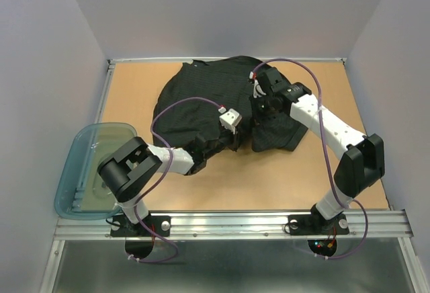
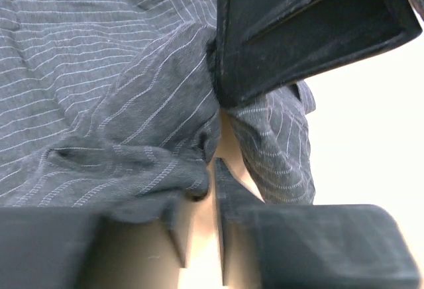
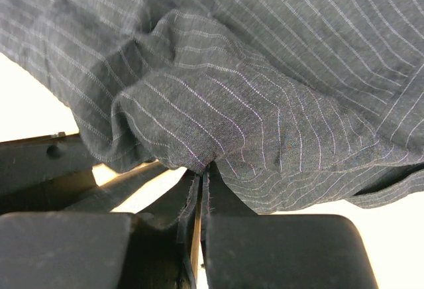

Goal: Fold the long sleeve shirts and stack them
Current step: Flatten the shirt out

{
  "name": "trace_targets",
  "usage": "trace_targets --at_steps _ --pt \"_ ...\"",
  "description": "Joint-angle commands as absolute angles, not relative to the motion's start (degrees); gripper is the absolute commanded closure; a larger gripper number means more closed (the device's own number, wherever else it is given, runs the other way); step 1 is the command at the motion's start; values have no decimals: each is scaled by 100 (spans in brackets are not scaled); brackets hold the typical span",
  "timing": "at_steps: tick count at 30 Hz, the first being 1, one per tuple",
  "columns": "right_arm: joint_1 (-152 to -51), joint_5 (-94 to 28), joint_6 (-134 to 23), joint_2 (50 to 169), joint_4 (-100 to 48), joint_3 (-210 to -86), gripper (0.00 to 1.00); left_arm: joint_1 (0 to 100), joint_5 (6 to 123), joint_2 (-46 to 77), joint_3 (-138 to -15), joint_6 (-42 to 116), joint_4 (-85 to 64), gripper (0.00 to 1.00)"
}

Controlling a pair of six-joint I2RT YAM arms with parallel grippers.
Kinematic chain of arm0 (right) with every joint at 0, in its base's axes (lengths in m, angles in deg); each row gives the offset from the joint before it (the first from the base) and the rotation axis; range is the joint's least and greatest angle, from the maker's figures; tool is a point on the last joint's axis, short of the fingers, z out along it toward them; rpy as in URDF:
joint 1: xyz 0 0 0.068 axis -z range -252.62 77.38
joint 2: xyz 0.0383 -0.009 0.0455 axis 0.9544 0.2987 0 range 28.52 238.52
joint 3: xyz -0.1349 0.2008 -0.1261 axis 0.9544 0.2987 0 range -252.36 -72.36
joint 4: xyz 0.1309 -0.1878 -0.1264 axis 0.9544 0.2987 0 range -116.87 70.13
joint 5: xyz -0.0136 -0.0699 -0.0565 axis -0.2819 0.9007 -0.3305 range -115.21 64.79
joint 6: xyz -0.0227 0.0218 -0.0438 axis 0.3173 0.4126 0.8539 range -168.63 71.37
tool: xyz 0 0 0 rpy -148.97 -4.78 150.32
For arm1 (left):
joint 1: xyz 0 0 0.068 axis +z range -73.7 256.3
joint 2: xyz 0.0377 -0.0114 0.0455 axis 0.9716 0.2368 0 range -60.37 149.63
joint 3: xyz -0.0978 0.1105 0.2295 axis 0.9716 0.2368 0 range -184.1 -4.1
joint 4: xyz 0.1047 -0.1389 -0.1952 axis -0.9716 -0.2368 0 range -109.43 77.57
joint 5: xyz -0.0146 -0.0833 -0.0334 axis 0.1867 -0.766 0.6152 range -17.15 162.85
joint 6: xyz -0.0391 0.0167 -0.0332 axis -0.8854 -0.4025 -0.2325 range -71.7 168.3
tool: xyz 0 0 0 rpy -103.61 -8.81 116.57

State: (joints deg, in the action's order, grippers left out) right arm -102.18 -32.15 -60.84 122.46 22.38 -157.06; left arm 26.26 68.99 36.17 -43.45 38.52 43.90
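Observation:
The black pinstriped long sleeve shirt (image 1: 201, 98) lies crumpled in the middle of the table. My left gripper (image 1: 235, 137) is at its near right edge, and my right gripper (image 1: 262, 108) is close by on the right part. In the left wrist view my left gripper (image 2: 211, 170) stands nearly closed with a bunched fold of shirt (image 2: 132, 130) at its tips. The right arm's black gripper body (image 2: 305, 30) is just above. In the right wrist view my right gripper (image 3: 202, 170) pinches a bunched fold of the shirt (image 3: 218, 110).
A translucent blue-grey plastic tub (image 1: 87, 172) sits at the near left, overhanging the table's left edge. Bare wooden table (image 1: 309, 179) shows near and right of the shirt. Grey walls enclose the far and side edges.

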Motion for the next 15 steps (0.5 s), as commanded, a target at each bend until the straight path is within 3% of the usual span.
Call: trace_targets --at_steps 1,2,5,7,12,15 --pt "-10171 -3023 -6076 12090 2182 -15920 94 2682 6758 3227 -4541 3802 4400 78" --pt "-10171 -2979 -6076 12064 2173 -15884 92 2700 6758 3210 -4567 3784 4356 84" --pt "-10163 -2549 -6076 11958 2182 -15631 65 2752 6574 3087 -4795 3661 3865 100" --pt "-10136 -2181 -6076 11879 2182 -15489 51 2805 6442 2990 -5014 3495 3163 100" --pt "-10075 -1968 -6154 11625 2042 -14893 34 3094 6046 2543 -5770 3064 1609 100" --pt "-10048 -1950 -6295 11484 1945 -14611 34 3218 5730 2428 -6095 2826 1035 100"
